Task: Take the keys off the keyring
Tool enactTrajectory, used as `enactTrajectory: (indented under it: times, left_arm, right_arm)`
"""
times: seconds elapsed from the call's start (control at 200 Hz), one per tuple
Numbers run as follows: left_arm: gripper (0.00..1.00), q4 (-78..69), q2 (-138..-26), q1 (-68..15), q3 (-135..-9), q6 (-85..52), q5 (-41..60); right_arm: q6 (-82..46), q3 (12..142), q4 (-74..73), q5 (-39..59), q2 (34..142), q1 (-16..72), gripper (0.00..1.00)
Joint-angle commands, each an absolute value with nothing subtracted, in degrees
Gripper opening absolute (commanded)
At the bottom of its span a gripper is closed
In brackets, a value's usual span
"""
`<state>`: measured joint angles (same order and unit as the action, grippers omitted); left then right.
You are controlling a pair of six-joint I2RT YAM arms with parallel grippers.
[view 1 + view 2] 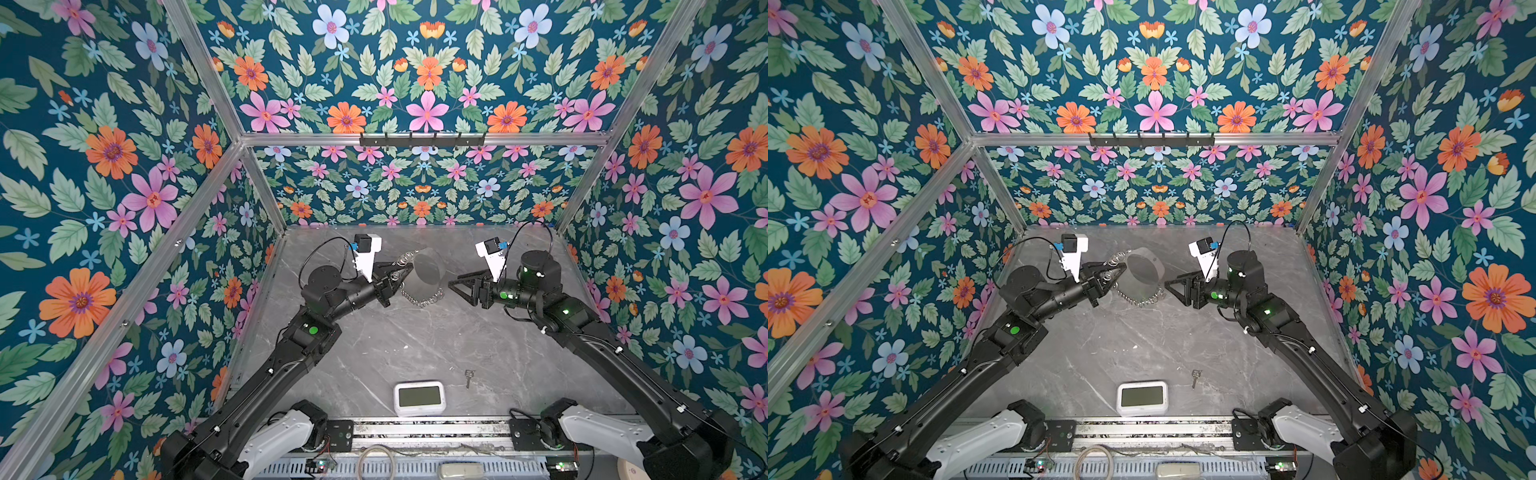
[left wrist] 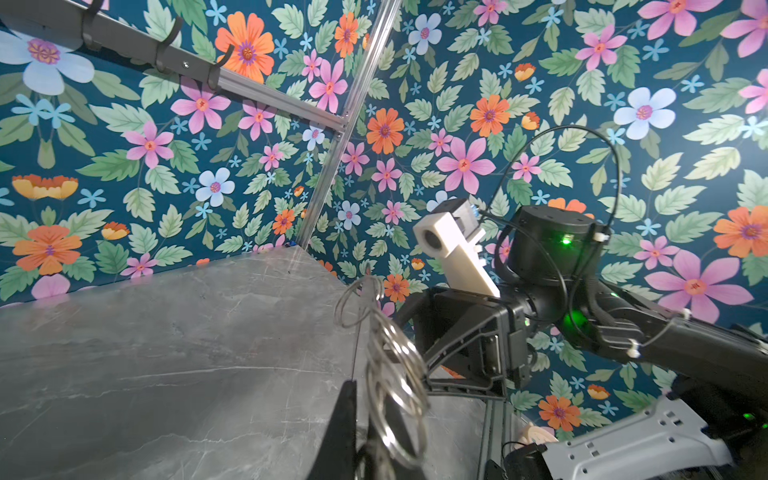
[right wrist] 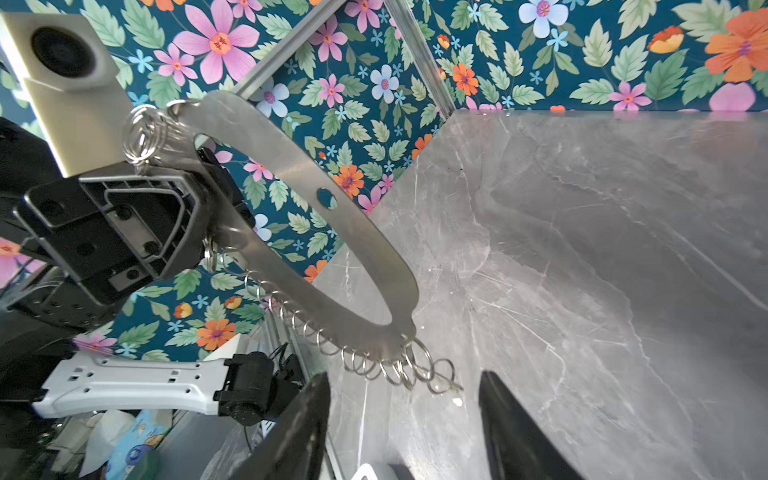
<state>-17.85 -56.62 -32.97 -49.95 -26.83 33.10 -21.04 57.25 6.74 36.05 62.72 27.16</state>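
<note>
The keyring (image 1: 428,270) (image 1: 1144,266), a grey C-shaped plate (image 3: 299,174) edged with several small silver rings (image 3: 374,365) (image 2: 395,374), hangs above the table at the back middle. My left gripper (image 1: 405,274) (image 1: 1119,272) (image 2: 365,399) is shut on its left edge. My right gripper (image 1: 453,284) (image 1: 1169,282) (image 3: 403,378) stands open just right of the plate, apart from it, with nothing between its fingers. One small silver key (image 1: 469,377) (image 1: 1195,377) lies loose on the table at the front right. A thin metal sliver (image 3: 453,384) sticks out of the end ring; whether it is a key I cannot tell.
A white rectangular clock (image 1: 419,397) (image 1: 1142,397) lies at the front middle of the grey marble table (image 1: 395,340) (image 1: 1121,340), left of the loose key. Floral walls close in the sides and back. A black hook rail (image 1: 422,139) hangs on the back wall.
</note>
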Motion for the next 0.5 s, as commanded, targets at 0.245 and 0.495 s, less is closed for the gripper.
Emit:
enactTrajectory:
  times: [0.245, 0.495]
  left_arm:
    - [0.00, -21.39, -56.35, -32.08, -51.59, -26.59, 37.81]
    - [0.00, -18.28, -57.68, -31.99, -54.14, -27.33, 38.27]
  right_arm:
    - [-16.87, 56.12, 4.23, 41.38, 62.16, 26.85, 0.48]
    - [-9.02, 54.15, 6.85, 39.37, 59.42, 27.13, 0.47]
